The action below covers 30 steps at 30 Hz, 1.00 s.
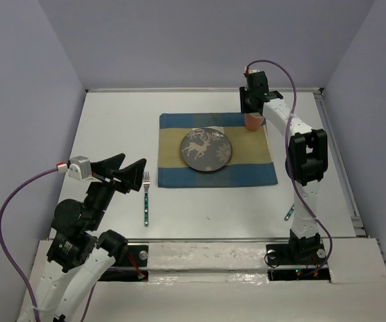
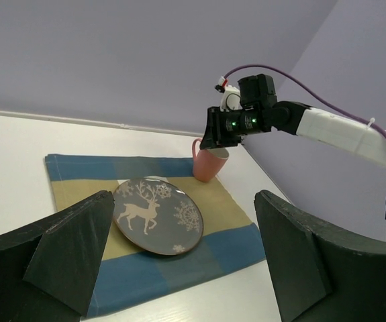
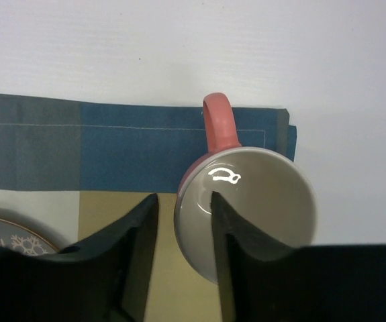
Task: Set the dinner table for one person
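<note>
Right claw parted astride pink mug rim, not clamping; mug's near side hidden under claw, plate cut off to claw's left. Left claw wide, empty.

Here's the dinner table, a big white matte top. Flat on it, towards the far middle, lies a blue, tan and cream checked placemat. Just left of the mat's near corner lies a fork, tines pointing away. Near the right edge a small teal handle end peeks out, mostly hidden.
</note>
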Motion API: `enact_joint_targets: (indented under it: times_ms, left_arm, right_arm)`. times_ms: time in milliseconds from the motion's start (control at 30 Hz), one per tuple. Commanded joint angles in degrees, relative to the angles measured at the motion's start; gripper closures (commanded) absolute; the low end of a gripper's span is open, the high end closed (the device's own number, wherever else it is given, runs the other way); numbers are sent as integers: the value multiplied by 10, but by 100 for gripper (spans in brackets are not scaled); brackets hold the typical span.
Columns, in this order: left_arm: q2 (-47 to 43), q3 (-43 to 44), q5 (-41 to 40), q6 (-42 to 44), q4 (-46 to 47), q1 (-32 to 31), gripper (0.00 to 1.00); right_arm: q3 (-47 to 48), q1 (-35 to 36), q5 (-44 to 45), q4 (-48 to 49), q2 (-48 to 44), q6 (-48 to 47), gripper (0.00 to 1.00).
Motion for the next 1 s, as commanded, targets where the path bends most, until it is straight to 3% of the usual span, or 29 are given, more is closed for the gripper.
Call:
enact_joint_targets:
  times_ms: [0,67,333,633,833,967]
  left_arm:
    - [11,3,0,10,21,6,3]
    - [10,3,0,10,21,6,3]
    - [5,2,-3,9,22,12,4]
    - [-2,0,-1,6,23,13,4]
    - [-26,-2,3,4,25,13,4]
    - [-38,-3,1,3,26,13,4]
  right_arm:
    - [36,7,10,16,-35,-1,53]
    - [32,7,9,11,-51,8,45]
    - [-62,48,-26,17,-186,66,43]
    - [-408,76,-111,108,-508,166,45]
    - [-523,76,-103,-10,-639,218,46]
    - [-578,83,-160,-52,-654,245,49]
